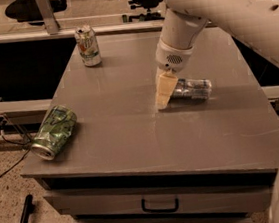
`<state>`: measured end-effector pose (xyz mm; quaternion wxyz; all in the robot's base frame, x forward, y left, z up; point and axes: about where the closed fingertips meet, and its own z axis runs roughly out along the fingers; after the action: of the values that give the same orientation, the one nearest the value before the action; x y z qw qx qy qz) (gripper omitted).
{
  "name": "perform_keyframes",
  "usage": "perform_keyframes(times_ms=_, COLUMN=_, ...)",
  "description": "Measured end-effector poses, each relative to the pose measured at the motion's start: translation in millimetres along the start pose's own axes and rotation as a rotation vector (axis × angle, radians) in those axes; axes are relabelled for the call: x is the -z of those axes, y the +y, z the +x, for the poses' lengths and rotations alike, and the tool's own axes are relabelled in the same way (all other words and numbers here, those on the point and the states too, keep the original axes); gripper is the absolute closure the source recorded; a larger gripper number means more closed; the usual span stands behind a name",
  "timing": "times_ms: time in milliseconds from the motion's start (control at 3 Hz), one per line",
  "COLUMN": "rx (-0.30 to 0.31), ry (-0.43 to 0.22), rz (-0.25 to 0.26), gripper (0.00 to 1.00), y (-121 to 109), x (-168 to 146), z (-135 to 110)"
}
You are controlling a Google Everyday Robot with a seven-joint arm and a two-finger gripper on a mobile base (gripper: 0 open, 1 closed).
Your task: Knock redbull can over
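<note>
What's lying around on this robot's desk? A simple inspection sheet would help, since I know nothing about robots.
Surface: grey cabinet top, with a drawer below.
Job's things: redbull can lying on its side, right of centre.
Clutter: white-and-green can upright at the back; dented green can on its side at the left edge.
Grippers: claw low over the top, at the redbull can's left end.
Cables: black cable on the floor, left.
Surroundings: office chair behind.
</note>
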<state>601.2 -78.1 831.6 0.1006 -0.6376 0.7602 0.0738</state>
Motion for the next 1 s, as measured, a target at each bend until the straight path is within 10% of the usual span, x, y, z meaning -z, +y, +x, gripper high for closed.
perform_keyframes(times_ms=1000, rx=0.032, ry=-0.036, rz=0.015, gripper=0.0, y=1, x=12, z=8)
